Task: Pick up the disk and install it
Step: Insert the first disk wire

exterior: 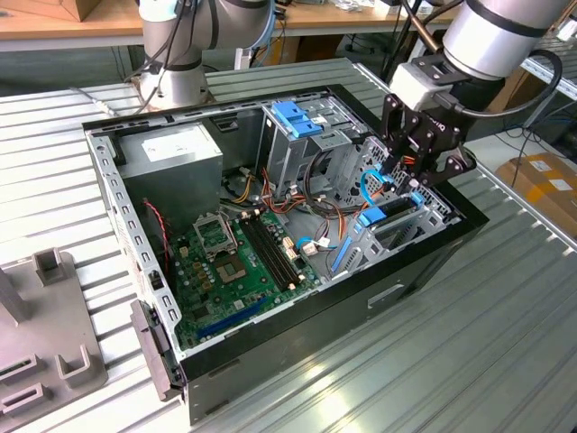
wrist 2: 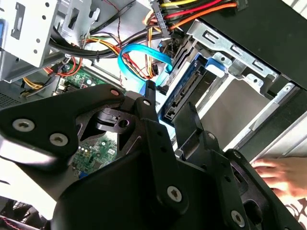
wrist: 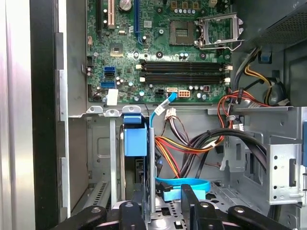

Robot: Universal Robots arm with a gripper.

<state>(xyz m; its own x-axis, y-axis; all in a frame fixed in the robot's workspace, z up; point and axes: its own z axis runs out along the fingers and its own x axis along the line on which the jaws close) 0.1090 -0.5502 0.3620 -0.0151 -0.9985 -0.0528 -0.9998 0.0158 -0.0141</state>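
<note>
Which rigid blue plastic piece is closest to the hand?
The blue-railed disk directly below the hand; the blue bracket sits farther off, atop the drive cage.

In front of you, an open computer case [exterior: 117,207] lying on the ribbed metal bench [exterior: 469,343], its green motherboard [exterior: 239,262] bare, grey power supply box [exterior: 171,158] beside it, grey fixture [exterior: 45,325] on the bench at the exterior view's left
</note>
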